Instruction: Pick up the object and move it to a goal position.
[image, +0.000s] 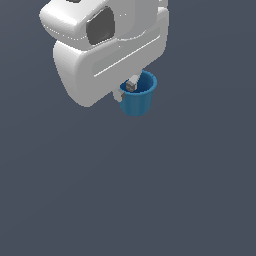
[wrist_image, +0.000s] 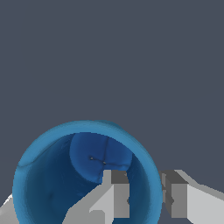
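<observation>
Jaws open around blue cup (wrist_image: 48, 183) wall, one finger (wrist_image: 116, 194) inside, other outside.

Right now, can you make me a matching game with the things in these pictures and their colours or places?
Things:
1. blue cup
2. gripper
3. floor
4. one finger

Descriptions:
A. plain dark grey-blue
B. white, just above the cup
C. bright blue and hollow
D. reaching down inside the cup

Pairs: 1-C, 2-B, 3-A, 4-D

The other finger sits outside the cup wall, so the rim is between the two.
</observation>
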